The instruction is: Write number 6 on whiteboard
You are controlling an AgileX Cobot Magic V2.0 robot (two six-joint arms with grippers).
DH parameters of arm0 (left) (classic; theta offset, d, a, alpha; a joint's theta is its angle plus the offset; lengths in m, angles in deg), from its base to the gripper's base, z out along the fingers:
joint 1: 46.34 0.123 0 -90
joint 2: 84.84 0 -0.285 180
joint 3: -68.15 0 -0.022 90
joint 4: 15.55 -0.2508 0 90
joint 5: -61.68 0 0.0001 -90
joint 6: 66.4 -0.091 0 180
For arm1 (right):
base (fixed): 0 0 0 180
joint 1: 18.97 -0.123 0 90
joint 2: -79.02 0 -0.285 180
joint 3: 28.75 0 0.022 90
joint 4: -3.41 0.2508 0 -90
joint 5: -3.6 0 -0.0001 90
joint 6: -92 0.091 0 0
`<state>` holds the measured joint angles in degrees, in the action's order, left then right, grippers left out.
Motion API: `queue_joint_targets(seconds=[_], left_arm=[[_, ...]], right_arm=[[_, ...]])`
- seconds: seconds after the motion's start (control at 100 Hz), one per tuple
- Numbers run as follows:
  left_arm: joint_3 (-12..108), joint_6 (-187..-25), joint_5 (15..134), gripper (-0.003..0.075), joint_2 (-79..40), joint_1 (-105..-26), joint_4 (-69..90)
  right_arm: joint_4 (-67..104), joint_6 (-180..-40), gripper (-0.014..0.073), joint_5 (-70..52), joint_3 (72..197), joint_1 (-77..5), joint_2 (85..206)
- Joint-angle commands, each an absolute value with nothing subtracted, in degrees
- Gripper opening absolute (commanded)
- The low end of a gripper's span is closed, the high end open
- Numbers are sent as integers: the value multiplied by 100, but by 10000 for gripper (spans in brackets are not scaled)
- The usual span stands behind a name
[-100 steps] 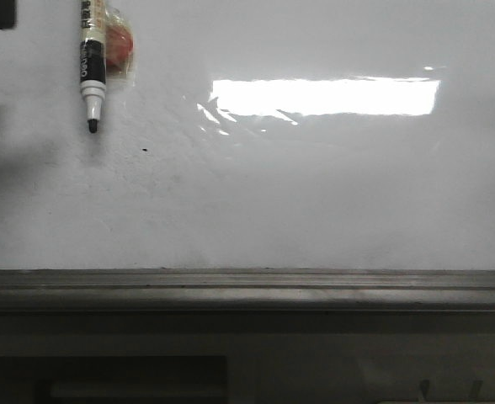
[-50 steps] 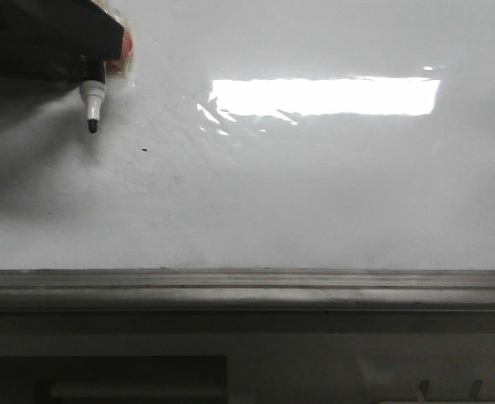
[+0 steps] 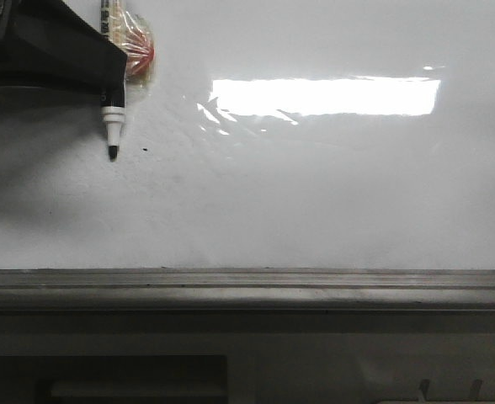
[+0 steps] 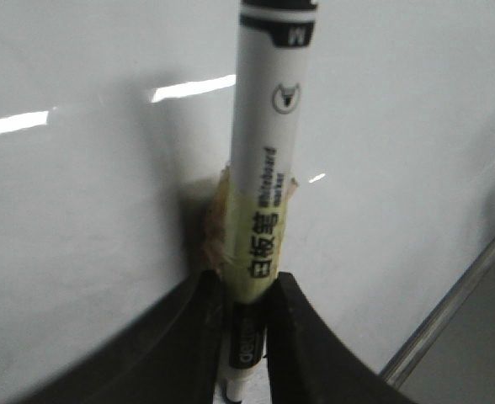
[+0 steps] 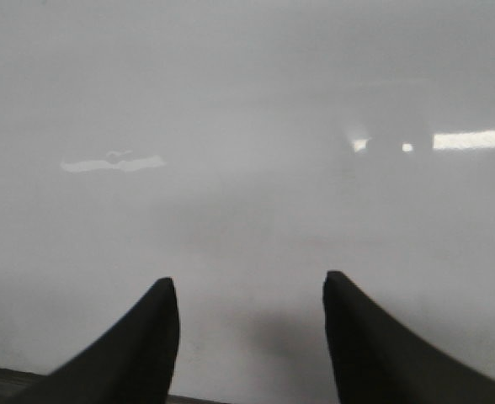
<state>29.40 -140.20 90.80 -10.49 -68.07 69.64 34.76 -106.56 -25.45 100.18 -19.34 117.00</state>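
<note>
The whiteboard (image 3: 315,202) is a large glossy white board with a bright rectangular reflection. No number 6 shows on it, only a tiny black speck (image 3: 145,151). My left gripper (image 3: 104,80) comes in from the upper left and is shut on a white whiteboard marker (image 3: 113,126), whose black tip points down beside the speck. In the left wrist view the black fingers (image 4: 205,337) clamp the marker (image 4: 268,168) on its black band below the yellow tape. My right gripper (image 5: 249,290) is open and empty over the whiteboard (image 5: 247,126).
A red and yellowish wad (image 3: 138,50) is taped to the marker's barrel. A grey ledge (image 3: 247,290) runs along the board's near edge; its metal edge also shows in the left wrist view (image 4: 449,311).
My left gripper came in from the left and closed on the marker. The marker has shifted right and down, and its tip now sits near the speck.
</note>
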Motion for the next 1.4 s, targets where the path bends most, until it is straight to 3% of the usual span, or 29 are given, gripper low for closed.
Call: queue_joint_targets(seconds=[0.0, 0.23, 0.37, 0.61, 0.81, 1.39], left_arm=[[3119, -14145, 9326, -20, -1106, -6839, 6969], [3577, -14145, 10238, -20, -1106, -6961, 5774], [4030, -13810, 10393, -20, -1106, -7437, 4685], [4596, -12680, 10361, -20, -1095, -8385, 2572], [4827, -12220, 10258, -20, -1095, -8706, 1787], [4845, -12220, 10231, -20, -1085, -8706, 1690]], right_arm=[[3705, -10738, 351, -2350, 10226, -1906, 11770], [5614, -12606, 351, -3260, 10397, -2172, 12150], [6718, -13596, 351, -4191, 10888, -2280, 12908], [7227, -13847, 352, -5661, 12196, -2312, 14167], [7227, -13814, 352, -6584, 13143, -2545, 14997], [5823, -13012, 352, -5735, 14458, -4653, 16251]])
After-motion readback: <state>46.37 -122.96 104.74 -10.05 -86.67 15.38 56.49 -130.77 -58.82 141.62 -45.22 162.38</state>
